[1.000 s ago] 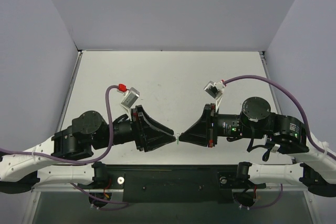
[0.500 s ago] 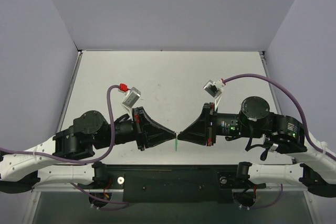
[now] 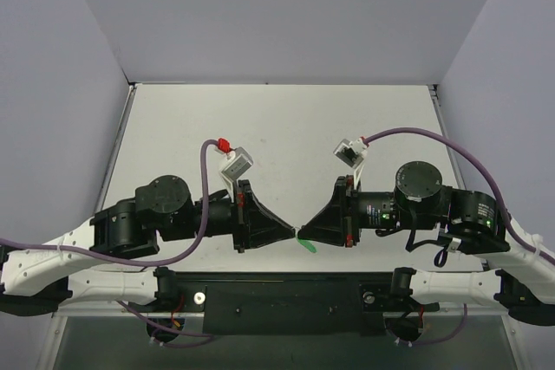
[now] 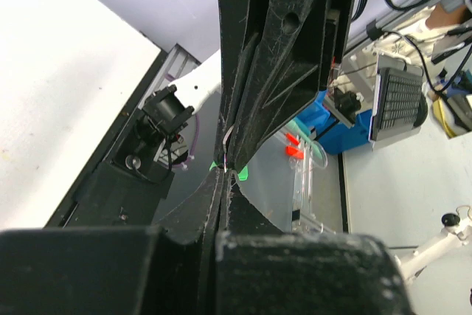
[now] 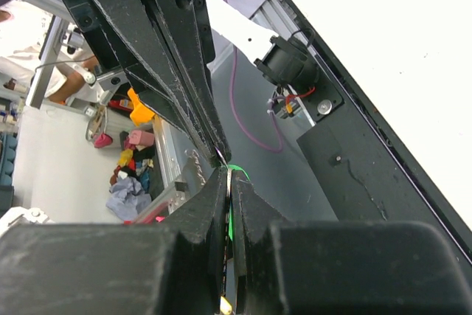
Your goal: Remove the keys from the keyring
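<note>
My two grippers meet tip to tip above the table's near edge. In the top view the left gripper is shut. Its wrist view shows a thin silver sliver pinched at its tips, apparently the key; most of it is hidden. The right gripper is shut on the green keyring, which sticks out slantwise below its tip. In the right wrist view the green keyring sits between the shut jaws of the right gripper, beside a thin silver edge. Green also shows behind the left gripper's tips.
The white table lies beyond the grippers, with grey walls on three sides. The black base rail runs under the gripper tips. Purple cables loop over both wrists. Off-table clutter shows in the wrist views.
The left arm has shifted right and its wrist has turned. The green keyring, barely visible at first, then hanging thin and upright, now slants out to the right under the tips.
</note>
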You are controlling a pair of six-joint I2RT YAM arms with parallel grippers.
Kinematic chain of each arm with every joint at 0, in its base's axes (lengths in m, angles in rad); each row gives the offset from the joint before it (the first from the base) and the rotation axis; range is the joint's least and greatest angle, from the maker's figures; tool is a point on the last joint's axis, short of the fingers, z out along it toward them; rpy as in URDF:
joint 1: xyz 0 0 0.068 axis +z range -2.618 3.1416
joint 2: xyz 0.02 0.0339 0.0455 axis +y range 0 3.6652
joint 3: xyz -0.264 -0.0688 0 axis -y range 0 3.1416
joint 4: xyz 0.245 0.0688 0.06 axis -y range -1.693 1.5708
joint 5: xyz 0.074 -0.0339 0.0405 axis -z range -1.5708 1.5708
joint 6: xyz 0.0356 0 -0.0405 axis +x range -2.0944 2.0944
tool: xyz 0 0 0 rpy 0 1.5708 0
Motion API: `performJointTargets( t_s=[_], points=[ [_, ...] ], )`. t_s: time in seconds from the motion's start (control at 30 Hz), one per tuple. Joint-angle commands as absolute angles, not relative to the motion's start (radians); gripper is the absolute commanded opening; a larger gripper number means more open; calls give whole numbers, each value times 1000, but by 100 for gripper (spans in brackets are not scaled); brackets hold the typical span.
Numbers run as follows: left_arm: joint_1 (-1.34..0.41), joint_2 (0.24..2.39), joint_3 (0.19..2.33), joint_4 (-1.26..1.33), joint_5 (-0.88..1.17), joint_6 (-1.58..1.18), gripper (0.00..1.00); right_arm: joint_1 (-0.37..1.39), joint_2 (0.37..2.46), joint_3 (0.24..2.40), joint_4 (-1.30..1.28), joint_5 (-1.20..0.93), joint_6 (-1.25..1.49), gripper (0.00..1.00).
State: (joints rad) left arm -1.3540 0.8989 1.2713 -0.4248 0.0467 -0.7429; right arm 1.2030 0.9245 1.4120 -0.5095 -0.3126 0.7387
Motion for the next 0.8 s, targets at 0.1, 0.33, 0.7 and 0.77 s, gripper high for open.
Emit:
performJointTargets(
  t_s=[0.1,0.33,0.7,0.77],
  points=[
    [-1359,925,1373,-600,160,-681,0,1193,902,1485,-561,-330,703,0],
    [-1359,923,1387,-659,225,-658,0,1193,913,1534,-607,-362,684,0],
    [-1358,792,1294,-435,23,-727,35,1193,943,1546,-601,-359,692,0],
    [-1358,752,1234,-334,9,-744,51,1192,945,1548,-591,-356,698,0]
  ],
)
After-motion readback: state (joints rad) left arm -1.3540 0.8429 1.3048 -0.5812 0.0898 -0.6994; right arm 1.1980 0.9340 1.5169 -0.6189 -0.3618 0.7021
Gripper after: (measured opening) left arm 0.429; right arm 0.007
